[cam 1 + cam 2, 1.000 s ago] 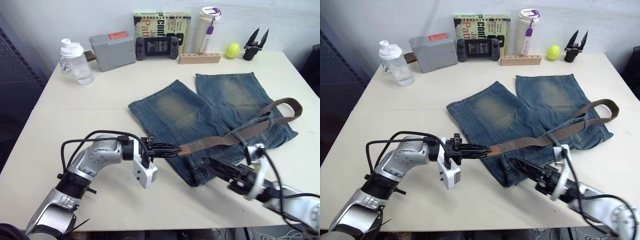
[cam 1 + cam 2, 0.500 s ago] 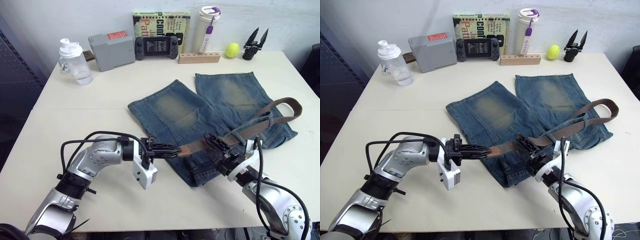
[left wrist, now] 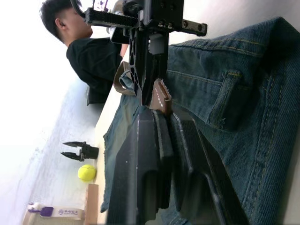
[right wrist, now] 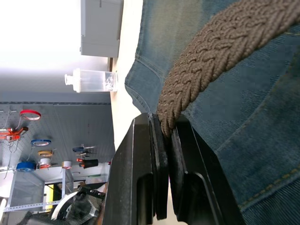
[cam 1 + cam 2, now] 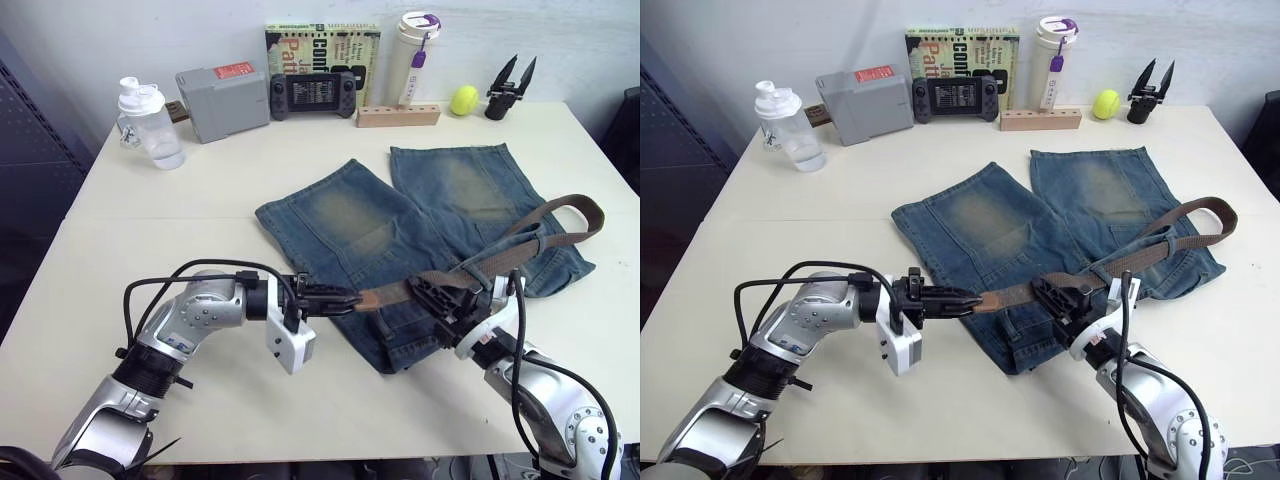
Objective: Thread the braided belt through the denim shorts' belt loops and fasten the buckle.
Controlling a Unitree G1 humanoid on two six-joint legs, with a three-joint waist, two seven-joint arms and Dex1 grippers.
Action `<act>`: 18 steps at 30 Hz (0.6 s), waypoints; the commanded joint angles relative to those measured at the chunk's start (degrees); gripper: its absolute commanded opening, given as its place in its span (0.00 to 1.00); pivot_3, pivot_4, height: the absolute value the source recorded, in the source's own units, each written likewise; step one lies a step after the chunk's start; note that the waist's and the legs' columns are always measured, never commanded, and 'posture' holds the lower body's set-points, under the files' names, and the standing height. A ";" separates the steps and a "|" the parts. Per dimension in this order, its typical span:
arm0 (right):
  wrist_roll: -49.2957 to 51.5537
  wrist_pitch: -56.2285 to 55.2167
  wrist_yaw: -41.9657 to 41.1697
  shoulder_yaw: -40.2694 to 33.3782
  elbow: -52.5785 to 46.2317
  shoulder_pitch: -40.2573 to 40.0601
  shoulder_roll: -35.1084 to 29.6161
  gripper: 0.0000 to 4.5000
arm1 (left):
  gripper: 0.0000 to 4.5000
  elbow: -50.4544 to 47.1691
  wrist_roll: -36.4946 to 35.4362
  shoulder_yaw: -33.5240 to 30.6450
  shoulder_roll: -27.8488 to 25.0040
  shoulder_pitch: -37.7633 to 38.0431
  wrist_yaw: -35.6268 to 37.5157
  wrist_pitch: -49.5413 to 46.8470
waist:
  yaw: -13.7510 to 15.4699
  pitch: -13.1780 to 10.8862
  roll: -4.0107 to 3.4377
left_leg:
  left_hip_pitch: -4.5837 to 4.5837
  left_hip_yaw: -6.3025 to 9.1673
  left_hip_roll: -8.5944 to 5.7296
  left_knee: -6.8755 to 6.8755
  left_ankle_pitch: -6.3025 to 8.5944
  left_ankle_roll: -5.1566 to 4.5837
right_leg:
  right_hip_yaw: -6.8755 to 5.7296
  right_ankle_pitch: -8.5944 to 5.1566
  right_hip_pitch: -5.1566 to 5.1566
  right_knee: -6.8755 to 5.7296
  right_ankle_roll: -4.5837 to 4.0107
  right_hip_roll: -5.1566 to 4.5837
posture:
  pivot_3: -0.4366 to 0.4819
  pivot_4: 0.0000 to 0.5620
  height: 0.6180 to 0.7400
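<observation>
Both head cameras looked forward and down over the worktop (image 5: 300,180) from above. Each wrist camera looked along its own tool, close to the denim shorts (image 3: 243,93), which all views shared.

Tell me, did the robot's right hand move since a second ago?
Yes. The right hand went forward over the denim shorts, where it now grips the braided belt.

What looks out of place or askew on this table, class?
The brown braided belt lies slanted across the faded blue denim shorts, along the waistband, its far end looped back over one leg. Both grippers, left and right, pinch it near its near end.
</observation>
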State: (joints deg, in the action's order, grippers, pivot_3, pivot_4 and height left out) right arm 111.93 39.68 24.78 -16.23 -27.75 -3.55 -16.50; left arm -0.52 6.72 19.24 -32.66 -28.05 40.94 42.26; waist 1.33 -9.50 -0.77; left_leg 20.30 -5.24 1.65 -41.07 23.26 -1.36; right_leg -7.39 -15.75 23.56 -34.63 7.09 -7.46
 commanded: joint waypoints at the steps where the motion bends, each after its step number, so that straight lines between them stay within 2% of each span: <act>1: 1.07 -0.52 -2.02 -2.37 -1.15 0.11 -0.86 0.00 | 0.55 -6.75 -9.75 0.38 -1.68 2.92 4.89 -10.85 | -0.05 0.00 -0.01 | 0.01 0.00 0.01 0.00 0.00 0.00 | 0.00 0.00 0.02 0.00 0.00 0.00 | 0.48 0.27 0.92; 4: 1.07 1.74 -5.63 -5.53 0.54 -0.05 -4.56 0.00 | 0.85 -14.51 -19.94 -0.44 -6.01 8.29 10.30 -23.61 | -0.11 -0.03 -0.07 | 0.00 0.01 0.03 0.01 0.00 0.00 | 0.07 0.00 0.04 0.00 -0.01 0.01 | 0.48 0.27 0.92; 7: 1.07 3.61 -8.60 -7.70 2.52 0.07 -8.58 0.00 | 0.85 -19.84 -25.31 -2.27 -9.62 12.09 12.91 -32.39 | 0.02 -0.05 -0.09 | -0.01 0.05 0.03 0.00 0.01 -0.02 | 0.15 -0.01 0.05 0.00 -0.01 -0.01 | 0.48 0.27 0.92; 10: 0.88 4.62 -10.01 -8.60 5.82 0.21 -13.45 0.00 | 0.85 -23.30 -29.74 -5.35 -11.13 15.71 12.27 -39.50 | 0.06 -0.04 -0.11 | -0.03 0.09 0.03 0.00 0.02 -0.03 | 0.19 -0.01 0.04 -0.01 -0.01 -0.01 | 0.48 0.27 0.92; 18: -2.94 4.71 -12.88 -5.76 7.28 -0.20 -16.51 0.00 | 0.85 -27.14 -28.45 -8.22 -9.13 17.98 10.34 -44.66 | 0.13 -0.05 -0.12 | -0.04 0.03 0.00 0.02 0.03 -0.06 | 0.21 -0.01 0.04 0.02 -0.01 0.02 | 0.48 0.27 0.92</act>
State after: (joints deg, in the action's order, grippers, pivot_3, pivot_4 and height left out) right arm 109.90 44.38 13.21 -22.00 -19.78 -3.62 -32.25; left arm -24.87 -22.03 12.17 -42.13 -10.46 51.85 -2.13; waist 1.46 -9.55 -0.89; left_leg 20.27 -5.23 1.65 -41.05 23.29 -1.42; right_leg -7.18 -15.76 23.60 -34.61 7.08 -7.44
